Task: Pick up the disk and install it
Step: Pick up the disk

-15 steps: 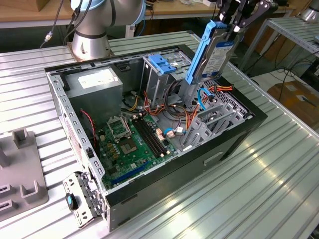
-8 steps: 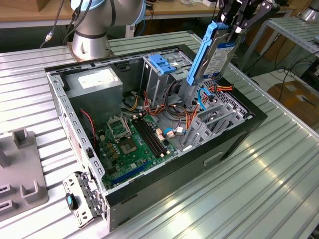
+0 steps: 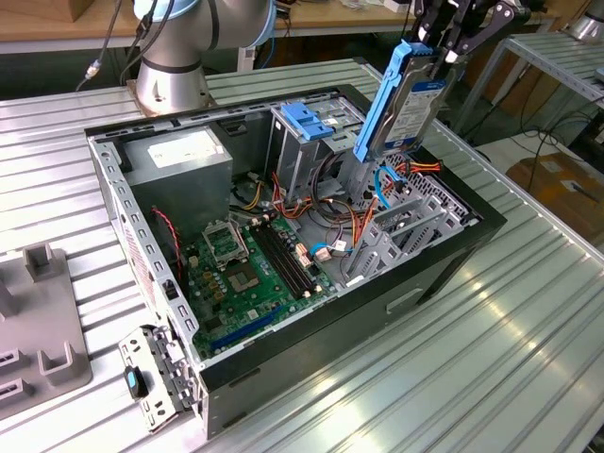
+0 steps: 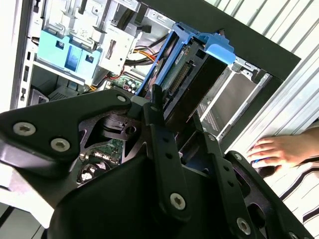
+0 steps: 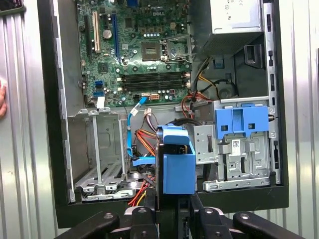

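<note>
A black computer case point(image 3: 283, 351) lies open on the ribbed metal worktop point(image 3: 472, 368). Inside sit a green board point(image 3: 250, 269), a big grey box point(image 3: 179, 156) and a blue plastic holder point(image 3: 310, 118). Orange, red and blue wires point(image 3: 363, 226) curl between them. A grey block point(image 3: 38, 321) rests on the worktop at the exterior view's left. In the second wrist view a person's hand point(image 4: 279, 149) rests near the case.

Has a silver-grey round arm point(image 3: 175, 58), apparently ringed pale blue at the joint point(image 3: 156, 8); black linked-bar gripper point(image 3: 444, 38) with silver screws point(image 4: 178, 200).
</note>
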Available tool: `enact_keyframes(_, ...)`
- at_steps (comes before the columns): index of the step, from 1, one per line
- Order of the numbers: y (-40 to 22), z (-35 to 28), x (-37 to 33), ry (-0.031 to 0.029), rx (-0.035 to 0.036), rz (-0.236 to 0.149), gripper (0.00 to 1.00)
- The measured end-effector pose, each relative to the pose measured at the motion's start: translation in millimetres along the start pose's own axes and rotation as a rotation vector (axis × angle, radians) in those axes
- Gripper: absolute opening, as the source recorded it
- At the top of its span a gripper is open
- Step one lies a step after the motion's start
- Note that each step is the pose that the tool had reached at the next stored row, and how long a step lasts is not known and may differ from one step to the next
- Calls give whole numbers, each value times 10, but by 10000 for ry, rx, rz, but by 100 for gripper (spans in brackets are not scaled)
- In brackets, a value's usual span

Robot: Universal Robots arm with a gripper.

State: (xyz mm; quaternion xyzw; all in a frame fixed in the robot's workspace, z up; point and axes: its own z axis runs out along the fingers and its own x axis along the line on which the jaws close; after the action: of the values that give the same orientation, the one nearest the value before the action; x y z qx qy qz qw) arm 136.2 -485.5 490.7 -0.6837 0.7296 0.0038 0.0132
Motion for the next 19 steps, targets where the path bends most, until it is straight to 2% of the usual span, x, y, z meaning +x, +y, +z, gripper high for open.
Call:
enact_keyframes(3,-1,-1,16,0,0,0,35)
enact_keyframes(6,-6,-3,94,2,0,0,35)
enact_keyframes(9,-8,-3,125,1,0,-1,35)
enact_keyframes(19,-11,-4,165,1,0,-1,35)
